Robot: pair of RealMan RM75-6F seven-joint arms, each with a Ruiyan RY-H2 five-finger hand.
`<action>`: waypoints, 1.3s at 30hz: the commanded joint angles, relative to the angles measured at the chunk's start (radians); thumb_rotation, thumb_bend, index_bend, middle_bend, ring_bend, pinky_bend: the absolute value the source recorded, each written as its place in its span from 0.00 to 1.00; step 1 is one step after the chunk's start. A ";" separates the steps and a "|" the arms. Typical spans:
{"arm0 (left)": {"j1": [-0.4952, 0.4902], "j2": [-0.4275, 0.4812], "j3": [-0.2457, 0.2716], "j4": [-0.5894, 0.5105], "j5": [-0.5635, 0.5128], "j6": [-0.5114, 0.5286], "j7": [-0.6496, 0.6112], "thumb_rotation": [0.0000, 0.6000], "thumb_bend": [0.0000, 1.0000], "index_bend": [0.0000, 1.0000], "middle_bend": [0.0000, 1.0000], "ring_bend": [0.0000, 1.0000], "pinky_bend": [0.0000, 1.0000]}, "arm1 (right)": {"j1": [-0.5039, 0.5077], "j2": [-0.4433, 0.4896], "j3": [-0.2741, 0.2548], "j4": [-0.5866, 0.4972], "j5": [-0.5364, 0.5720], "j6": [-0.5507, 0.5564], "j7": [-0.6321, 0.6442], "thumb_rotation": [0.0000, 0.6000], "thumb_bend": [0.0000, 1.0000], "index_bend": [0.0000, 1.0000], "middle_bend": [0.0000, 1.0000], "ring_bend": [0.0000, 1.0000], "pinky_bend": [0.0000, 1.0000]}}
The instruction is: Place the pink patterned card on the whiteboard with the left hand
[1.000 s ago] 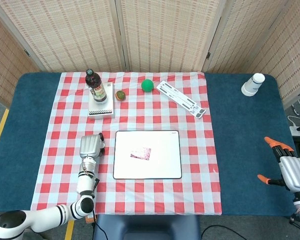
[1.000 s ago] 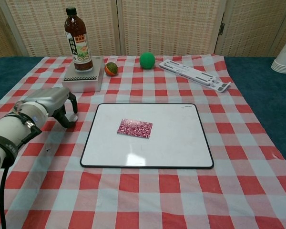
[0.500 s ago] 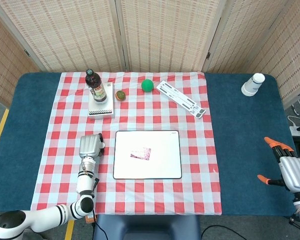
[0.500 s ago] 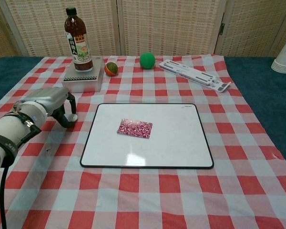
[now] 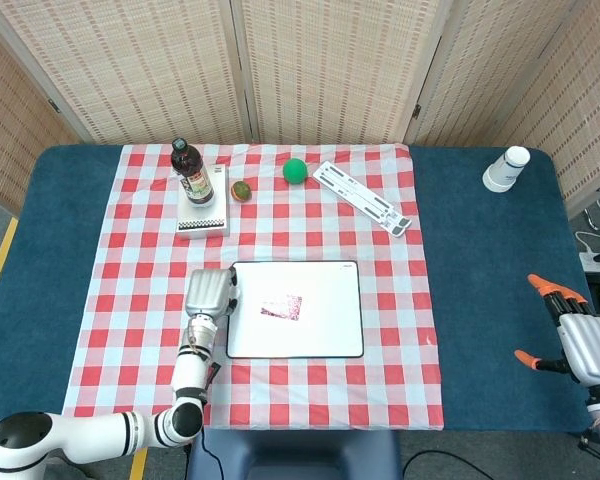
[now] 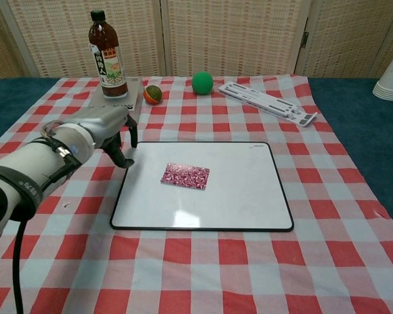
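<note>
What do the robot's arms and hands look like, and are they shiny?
The left robot hand is silvery grey metal with dark, black-looking fingers. Its arm is smooth white with black bands, and a thin black cable hangs beside it. The right robot hand is silvery grey too, but with bright orange fingertips.

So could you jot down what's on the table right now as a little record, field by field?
card: pink patterned card lies flat on the whiteboard, left of its middle
whiteboard: whiteboard flat on the checked tablecloth
left hand: left hand at the board's left edge, fingers curled downward, holding a small whitish object, apart from the card
right hand: right hand at the table's far right, fingers spread, holding nothing
behind the board: sauce bottle on a white box, small ball, green ball, white folding stand
far corner: paper cups
</note>
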 commanded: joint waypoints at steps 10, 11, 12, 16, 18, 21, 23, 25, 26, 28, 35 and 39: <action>-0.118 -0.126 -0.019 0.025 -0.026 0.028 0.065 1.00 0.32 0.49 1.00 1.00 0.98 | -0.011 0.009 0.000 0.005 -0.012 0.022 0.026 1.00 0.00 0.04 0.09 0.00 0.12; -0.123 -0.132 -0.014 0.039 -0.023 0.025 0.067 1.00 0.32 0.49 1.00 1.00 0.98 | -0.011 0.009 -0.001 0.006 -0.013 0.022 0.029 1.00 0.00 0.04 0.09 0.00 0.12; -0.128 -0.138 -0.010 0.053 -0.020 0.021 0.069 1.00 0.32 0.49 1.00 1.00 0.98 | -0.012 0.010 -0.001 0.006 -0.014 0.023 0.031 1.00 0.00 0.04 0.09 0.00 0.12; -0.139 -0.161 -0.010 0.103 -0.031 -0.003 0.060 1.00 0.32 0.49 1.00 1.00 0.98 | -0.013 0.010 -0.001 0.007 -0.016 0.026 0.035 1.00 0.00 0.04 0.09 0.00 0.12; -0.141 -0.169 -0.010 0.121 -0.032 -0.010 0.053 1.00 0.32 0.49 1.00 1.00 0.98 | -0.012 0.010 0.000 0.009 -0.013 0.022 0.036 1.00 0.00 0.04 0.09 0.00 0.12; -0.143 -0.179 -0.008 0.138 -0.031 -0.013 0.046 1.00 0.32 0.49 1.00 1.00 0.98 | -0.009 0.009 0.001 0.009 -0.009 0.016 0.036 1.00 0.00 0.04 0.09 0.00 0.12; -0.147 -0.184 -0.004 0.147 -0.027 -0.014 0.050 1.00 0.32 0.49 1.00 1.00 0.98 | -0.007 0.009 0.000 0.009 -0.012 0.013 0.033 1.00 0.00 0.04 0.09 0.00 0.12; -0.149 -0.188 -0.008 0.152 -0.026 -0.015 0.047 1.00 0.32 0.49 1.00 1.00 0.98 | -0.006 0.009 -0.001 0.008 -0.012 0.010 0.034 1.00 0.00 0.04 0.09 0.00 0.12; -0.151 -0.189 -0.012 0.154 -0.024 -0.015 0.045 1.00 0.32 0.49 1.00 1.00 0.98 | -0.006 0.010 -0.001 0.009 -0.011 0.009 0.034 1.00 0.00 0.04 0.09 0.00 0.12; -0.156 -0.192 -0.016 0.157 -0.021 -0.013 0.046 1.00 0.32 0.49 1.00 1.00 0.98 | -0.006 0.010 0.001 0.009 -0.008 0.010 0.037 1.00 0.00 0.04 0.09 0.00 0.12; -0.172 -0.210 -0.026 0.178 -0.023 -0.019 0.052 1.00 0.32 0.49 1.00 1.00 0.98 | -0.007 0.017 0.002 0.014 -0.004 0.009 0.053 1.00 0.00 0.04 0.09 0.00 0.12; -0.178 -0.220 -0.024 0.195 -0.018 -0.026 0.052 1.00 0.32 0.49 1.00 1.00 0.98 | -0.007 0.017 0.002 0.018 -0.003 0.006 0.059 1.00 0.00 0.04 0.09 0.00 0.12</action>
